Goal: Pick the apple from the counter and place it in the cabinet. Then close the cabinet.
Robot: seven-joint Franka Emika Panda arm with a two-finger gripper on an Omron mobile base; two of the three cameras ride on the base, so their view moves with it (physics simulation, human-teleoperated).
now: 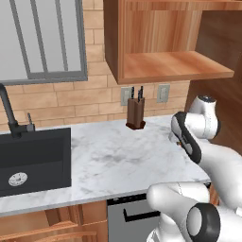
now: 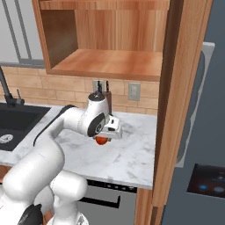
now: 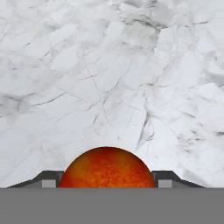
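One apple (image 3: pixel 107 168) is sitting between the two dark fingertips (image 3: pixel 49 178) at the bottom centre of the hand view, the gripper (image 2: pixel 103 137) apparently clamping on it. At the centre of the right base view, the orange-red fruit is showing just beneath the white hand, close above the marble counter (image 2: pixel 127 154), though whether it is touching the slab cannot be told. Gripping it from above looks meant to free it for carrying. Waiting at the top of the frame is the wooden cabinet (image 2: pixel 110 61), its shelf bare. A knife block (image 1: pixel 136 113) is standing against the brick wall.
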